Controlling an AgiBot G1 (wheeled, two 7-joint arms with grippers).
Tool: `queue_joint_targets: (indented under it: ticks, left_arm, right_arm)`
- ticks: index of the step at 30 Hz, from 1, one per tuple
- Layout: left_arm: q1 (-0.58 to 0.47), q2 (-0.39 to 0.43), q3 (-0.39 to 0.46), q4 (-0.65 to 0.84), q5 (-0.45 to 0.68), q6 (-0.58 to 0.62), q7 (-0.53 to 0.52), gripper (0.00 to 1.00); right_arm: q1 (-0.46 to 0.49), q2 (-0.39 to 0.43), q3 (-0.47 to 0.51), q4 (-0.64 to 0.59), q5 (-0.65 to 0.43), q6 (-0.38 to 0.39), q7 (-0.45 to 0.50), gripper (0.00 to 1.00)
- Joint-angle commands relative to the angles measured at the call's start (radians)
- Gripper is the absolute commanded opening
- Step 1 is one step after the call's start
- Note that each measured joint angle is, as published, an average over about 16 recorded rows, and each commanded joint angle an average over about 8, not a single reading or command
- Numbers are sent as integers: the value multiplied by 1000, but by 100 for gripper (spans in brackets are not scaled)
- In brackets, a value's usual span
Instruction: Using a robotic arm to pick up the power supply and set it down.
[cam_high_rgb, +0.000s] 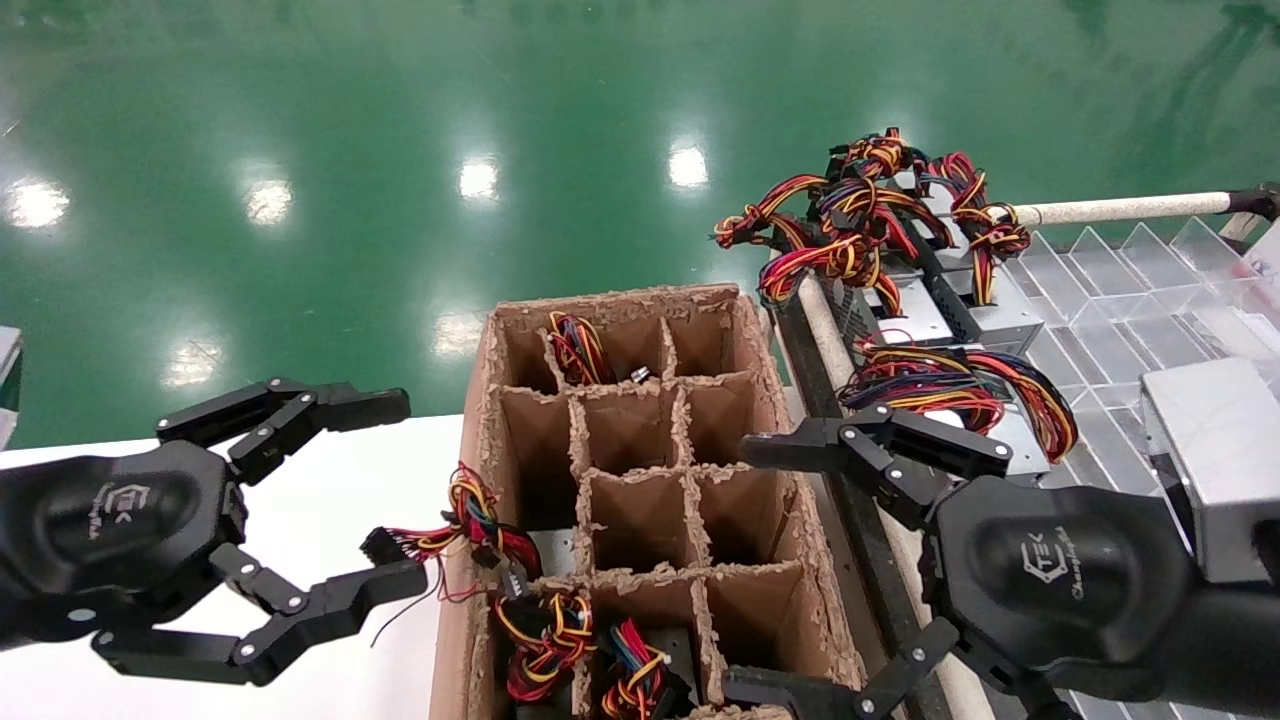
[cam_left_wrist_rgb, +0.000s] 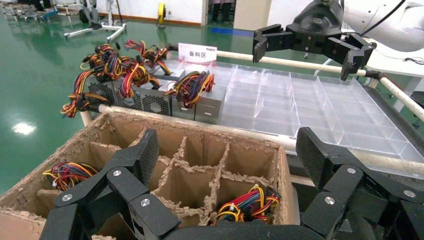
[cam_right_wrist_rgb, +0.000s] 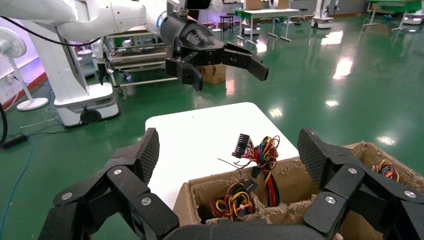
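Several power supplies stand in the cells of a divided cardboard box (cam_high_rgb: 755, 400), coloured wires sticking up. One near the box's left wall shows its silver body (cam_high_rgb: 555, 548) and a wire bundle (cam_right_wrist_rgb: 262, 155) ending in a black connector. More power supplies (cam_high_rgb: 915, 315) lie on the clear tray (cam_left_wrist_rgb: 320, 110) to the right. The robotic arm's right gripper (cam_high_rgb: 740, 570) hangs open over the box's right wall, holding nothing; a silver module (cam_high_rgb: 1210, 470) sits on its wrist. My left gripper (cam_high_rgb: 405, 490) is open and empty over the white table, left of the box.
A white table (cam_high_rgb: 330, 480) lies left of the box. A rail (cam_high_rgb: 1120, 210) and a black frame edge the tray of clear compartments. Green floor stretches beyond. Each wrist view shows the other gripper far off: the right gripper (cam_left_wrist_rgb: 303, 59) and the left gripper (cam_right_wrist_rgb: 227, 75).
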Motion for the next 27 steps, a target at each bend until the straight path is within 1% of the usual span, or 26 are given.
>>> queue_joint_targets:
  ticks: [1, 27]
  left_arm:
    - [0, 0, 0, 0, 0, 0, 0, 100]
    - [0, 0, 0, 0, 0, 0, 0, 100]
  right_arm:
    - [0, 0, 0, 0, 0, 0, 0, 100]
    - [1, 0, 0, -1, -2, 1, 0, 100]
